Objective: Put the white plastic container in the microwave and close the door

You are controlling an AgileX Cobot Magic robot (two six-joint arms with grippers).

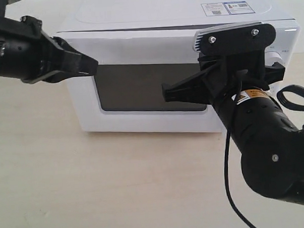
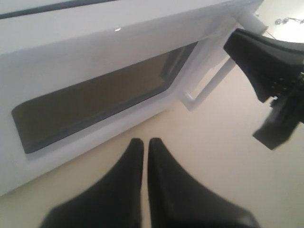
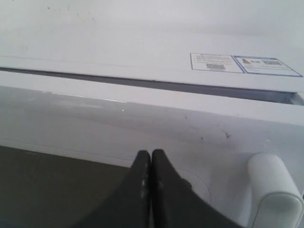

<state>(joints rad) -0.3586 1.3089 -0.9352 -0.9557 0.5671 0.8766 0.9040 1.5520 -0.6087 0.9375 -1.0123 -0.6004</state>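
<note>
Now, the right gripper point(image 1: 167, 92), clenched on nothing, has the white side-hinged door with dark mesh window point(image 1: 140, 86) just ahead of its tips; left gripper point(image 1: 92, 65) clenched too. The white plastic container is unseen, presumably inside the white countertop microwave point(image 1: 138, 23). Push squarely beside the white bar handle point(image 3: 273, 194).

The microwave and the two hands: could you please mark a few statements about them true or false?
1. The door of the microwave is closed. True.
2. The left hand is wide open. False: its fingers are pressed together.
3. The right hand holds the white plastic container. False: it is shut on nothing, and no such box is in view.
4. Stickers sit on the microwave's top. True.
</note>
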